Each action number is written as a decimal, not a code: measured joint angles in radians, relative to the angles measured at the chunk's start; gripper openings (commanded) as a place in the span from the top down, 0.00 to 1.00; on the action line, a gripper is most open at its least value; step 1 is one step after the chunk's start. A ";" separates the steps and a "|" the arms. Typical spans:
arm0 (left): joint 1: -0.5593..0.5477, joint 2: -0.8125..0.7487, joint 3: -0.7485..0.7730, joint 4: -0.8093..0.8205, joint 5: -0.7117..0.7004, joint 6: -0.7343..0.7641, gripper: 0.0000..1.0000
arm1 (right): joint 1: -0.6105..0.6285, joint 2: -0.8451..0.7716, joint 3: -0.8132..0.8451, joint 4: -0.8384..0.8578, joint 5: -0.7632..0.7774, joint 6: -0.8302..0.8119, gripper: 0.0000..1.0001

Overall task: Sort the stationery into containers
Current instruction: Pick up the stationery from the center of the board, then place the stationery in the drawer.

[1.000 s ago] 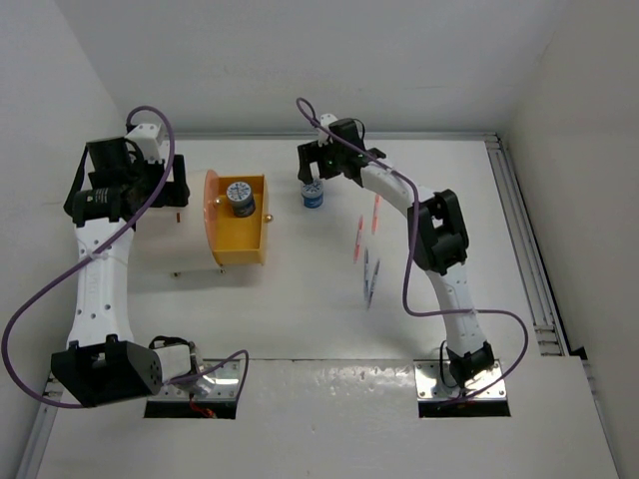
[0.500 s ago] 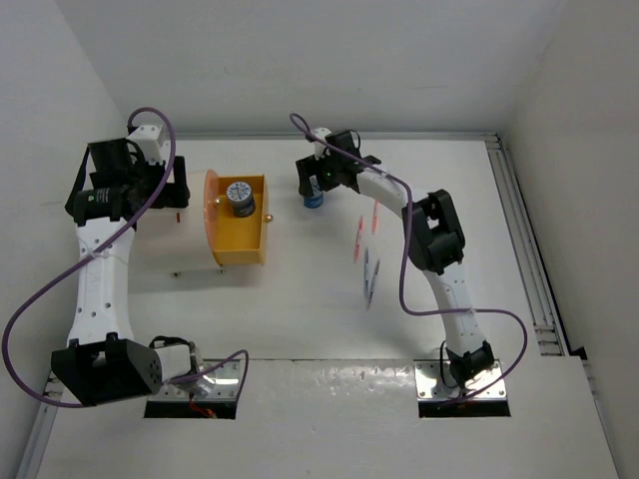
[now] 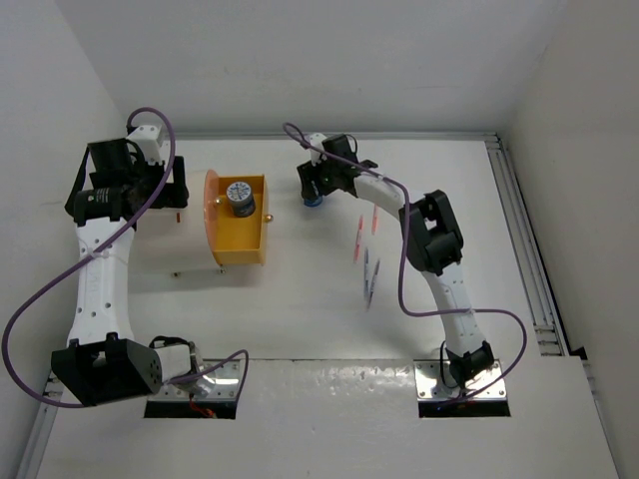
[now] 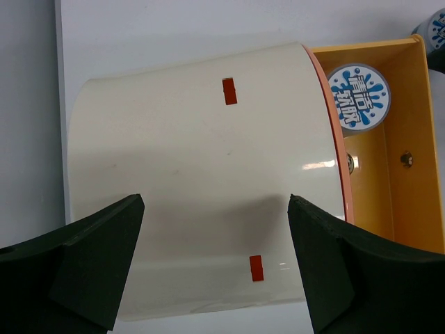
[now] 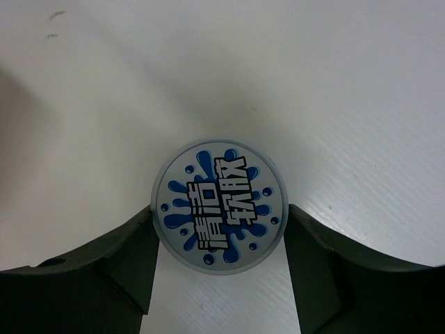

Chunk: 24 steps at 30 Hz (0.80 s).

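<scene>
Right hand (image 3: 316, 188) has slid left and dropped over the loose roll (image 5: 220, 206) near the far edge of the worktop (image 3: 300, 319), about mid-width. The roll itself hasn't shifted. Wrist view: fingers (image 5: 118, 271) sit either side of it with pads touching both sides, so it's clamped. Can't tell if it's lifted. Left arm unchanged. Left hand (image 4: 216, 209) is spread wide, holding nothing, over the cabinet (image 4: 195, 174) toward the far-left corner. Drawer (image 3: 245, 244) is pulled out on the cabinet's right side, with a second roll (image 3: 240, 197) standing in its far end. Pink pens (image 3: 359, 244) and blue pens (image 3: 369, 277) lie loose right of centre, well apart from the drawer and both hands.
</scene>
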<state>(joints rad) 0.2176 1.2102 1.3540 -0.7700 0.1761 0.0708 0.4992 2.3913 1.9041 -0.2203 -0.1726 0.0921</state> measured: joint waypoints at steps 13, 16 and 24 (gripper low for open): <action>0.000 0.000 0.000 -0.003 0.001 0.003 0.09 | 0.007 -0.265 -0.332 0.048 -0.027 -0.056 1.00; 0.000 0.000 0.000 -0.003 0.003 0.003 0.08 | 0.007 -0.399 -0.388 0.034 -0.057 -0.060 1.00; 0.004 0.000 -0.004 -0.002 0.016 0.003 0.08 | 0.068 -0.656 -0.332 0.025 -0.169 -0.037 1.00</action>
<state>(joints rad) 0.2218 1.2098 1.3502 -0.7719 0.1921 0.0738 0.5674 1.7351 1.5726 -0.1951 -0.3416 0.0551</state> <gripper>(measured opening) 0.914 0.644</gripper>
